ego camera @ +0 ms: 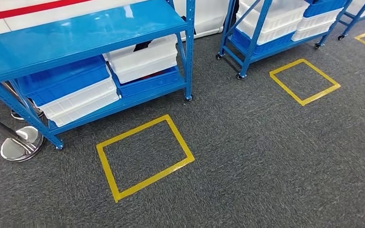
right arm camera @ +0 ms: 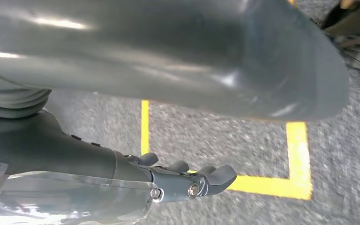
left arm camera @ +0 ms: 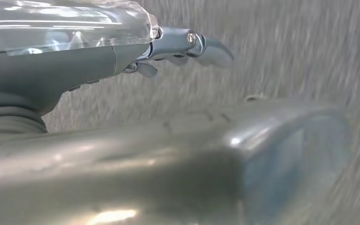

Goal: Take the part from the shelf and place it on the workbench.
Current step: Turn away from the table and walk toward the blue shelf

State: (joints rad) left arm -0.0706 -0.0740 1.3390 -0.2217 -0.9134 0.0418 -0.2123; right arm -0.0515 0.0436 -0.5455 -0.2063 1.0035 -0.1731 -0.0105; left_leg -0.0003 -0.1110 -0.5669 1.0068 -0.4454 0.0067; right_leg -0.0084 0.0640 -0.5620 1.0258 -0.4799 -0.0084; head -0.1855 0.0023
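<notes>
The left hand [left arm camera: 187, 47] hangs above grey carpet [ego camera: 266, 156], fingers loosely extended and apart, holding nothing. The right hand [right arm camera: 187, 180] also hangs free, its fingers slightly bent and empty; just beyond its fingertips lies yellow tape [right arm camera: 262, 185] on the carpet.

The part itself I cannot make out. In the head view, well ahead of both hands, stands a blue shelf [ego camera: 85, 33] with white bins [ego camera: 145, 59] and blue bins [ego camera: 62, 78] on its lower level; what is inside them is hidden. A second blue shelf on wheels [ego camera: 256, 42], further toward the right hand's side, carries more white and blue bins.

On the floor there are two whole yellow tape squares [ego camera: 145, 156], one before each shelf, and parts of others at the right edge of the head view. A round metal stand base [ego camera: 21, 142] rests on the left hand's side. No readable writing or label is visible anywhere.
</notes>
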